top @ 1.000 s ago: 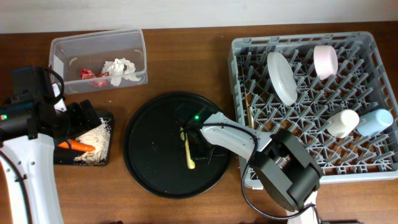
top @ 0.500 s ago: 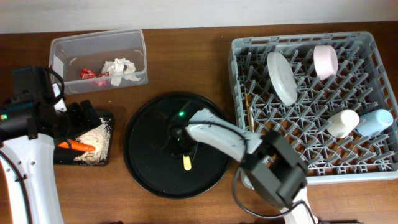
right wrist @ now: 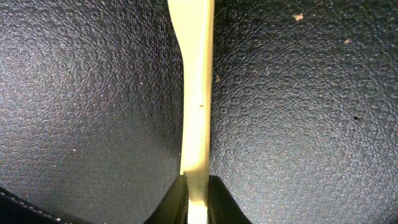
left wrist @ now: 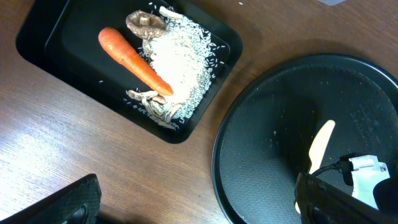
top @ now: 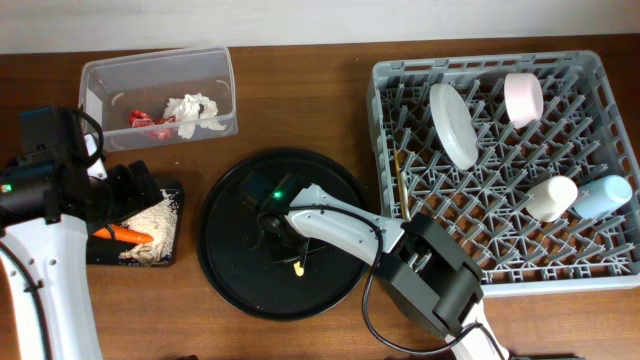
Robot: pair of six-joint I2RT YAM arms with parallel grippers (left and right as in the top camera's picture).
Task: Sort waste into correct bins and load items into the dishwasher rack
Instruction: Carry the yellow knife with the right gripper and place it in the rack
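Observation:
My right gripper (right wrist: 198, 202) is shut on the flat pale handle of the yellow knife (right wrist: 198, 93), low over the large round black tray (top: 230, 260). In the overhead view only the knife's end (top: 299, 268) shows beside the gripper (top: 287, 243). My left gripper (left wrist: 199, 211) is open and empty above the table, near the small black tray (left wrist: 37, 56) holding the carrot (left wrist: 134, 59), rice (left wrist: 183, 62) and a brown scrap (left wrist: 146, 22). The grey rack (top: 600, 270) holds the white dish (top: 452, 125), pink cup (top: 523, 98), white cup (top: 552, 197), blue cup (top: 603, 195) and chopsticks (top: 402, 185).
The clear tub (top: 100, 80) at the back left holds a crumpled tissue (top: 192, 110) and a red wrapper (top: 145, 120). The round tray sits between the small black tray (top: 170, 190) and the rack. Bare brown wood lies along the front.
My right arm has swung left across the round tray, and the knife has shifted with it and is now mostly hidden under the gripper. The left arm has not moved.

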